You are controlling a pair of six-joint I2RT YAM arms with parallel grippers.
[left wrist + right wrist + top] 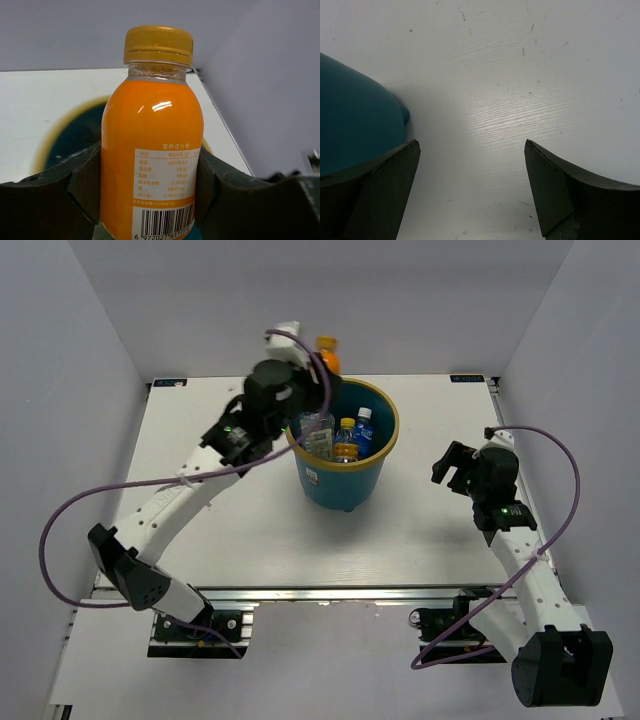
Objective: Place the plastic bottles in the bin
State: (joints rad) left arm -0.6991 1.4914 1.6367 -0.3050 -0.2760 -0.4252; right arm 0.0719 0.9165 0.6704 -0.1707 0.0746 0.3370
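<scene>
My left gripper [318, 368] is shut on an orange bottle [328, 353] with a gold cap and holds it upright above the far rim of the teal bin [345, 475]. In the left wrist view the orange bottle [152, 150] fills the frame between my fingers [82, 182], with the bin's rim [52, 132] blurred behind it. Inside the bin stand a clear bottle [318, 432], an orange bottle [346, 438] and a blue-labelled bottle [363, 430]. My right gripper [450, 468] is open and empty to the right of the bin, low over the table; the bin's wall [355, 120] shows beside its left finger.
The white table [220, 530] is walled by grey panels on the left, right and back. Purple cables loop from both arms. The table's front edge carries a metal rail [330, 592].
</scene>
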